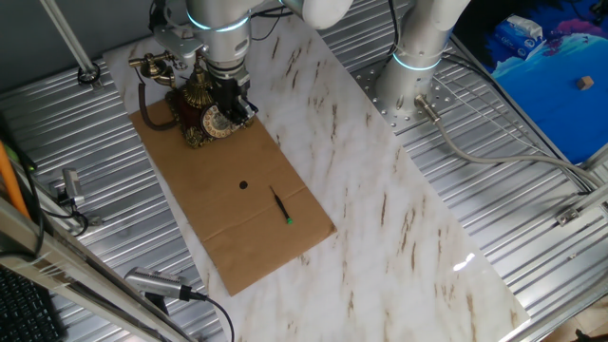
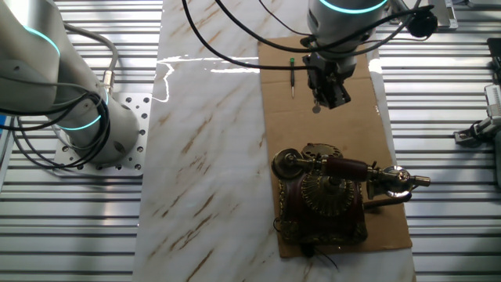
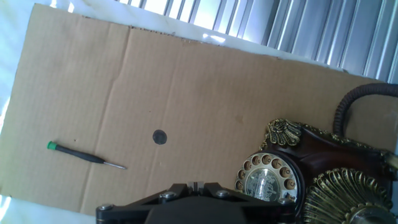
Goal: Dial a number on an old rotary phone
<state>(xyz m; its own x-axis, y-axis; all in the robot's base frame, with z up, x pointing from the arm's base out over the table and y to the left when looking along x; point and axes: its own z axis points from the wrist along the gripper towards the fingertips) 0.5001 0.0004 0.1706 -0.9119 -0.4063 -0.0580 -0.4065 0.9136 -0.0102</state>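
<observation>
The old rotary phone (image 1: 195, 106) stands at the far end of a cardboard sheet (image 1: 249, 236), dark red-brown with gold trim, its handset resting on the cradle. From the other side the phone (image 2: 325, 204) sits near the sheet's close end. My gripper (image 2: 328, 95) hangs above the cardboard a short way from the phone, apart from it. In the hand view the fingers (image 3: 196, 185) are pressed together with nothing between them, and the round dial (image 3: 271, 181) lies just to their right.
A thin black stick with a green tip (image 3: 85, 155) lies on the cardboard (image 3: 186, 87), with a small dark dot (image 3: 160, 137) beside it. The sheet rests on a marble tabletop (image 1: 399, 209) flanked by ribbed metal. The robot base (image 2: 86, 117) stands beside the table.
</observation>
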